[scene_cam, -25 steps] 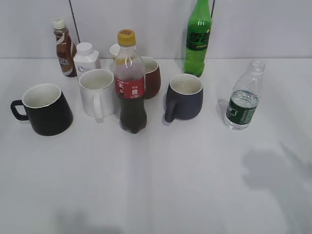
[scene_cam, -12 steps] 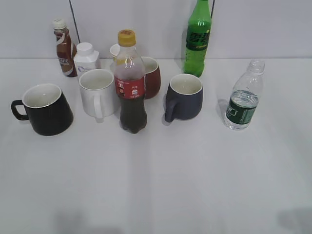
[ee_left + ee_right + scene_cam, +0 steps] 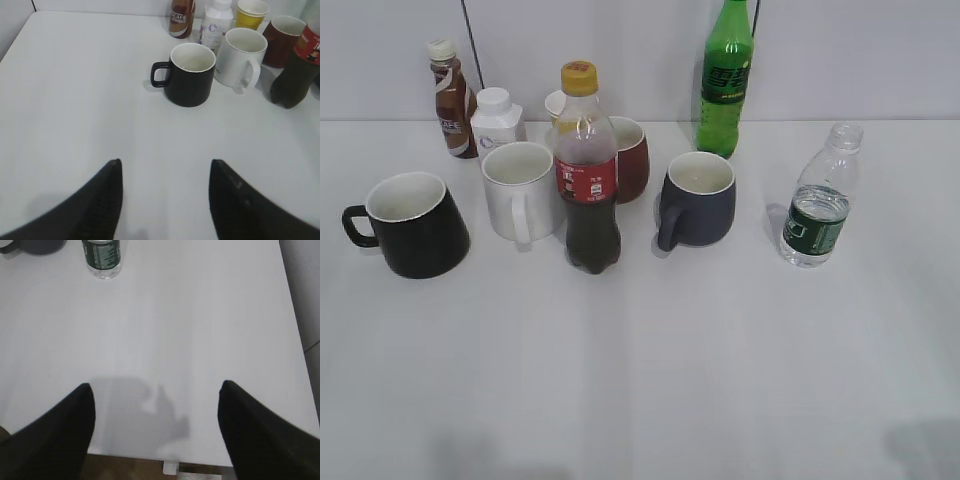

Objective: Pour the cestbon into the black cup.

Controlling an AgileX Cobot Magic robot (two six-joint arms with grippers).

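White worktop (image 3: pixel 640 380). Black cup (image 3: pixel 410 225) far left, upright, handle pointing left. Cestbon (image 3: pixel 817 200) standing far right, uncapped. Left pincer (image 3: pixel 165 195) part open, empty; right pincer (image 3: pixel 156 427) spread wide, empty, well short of cestbon.

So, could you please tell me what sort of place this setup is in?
Probably a lab test bench rather than a kitchen: a bare white table against a plain white wall, with staged drinkware such as the glossy black mug and the small clear plastic water bottle.
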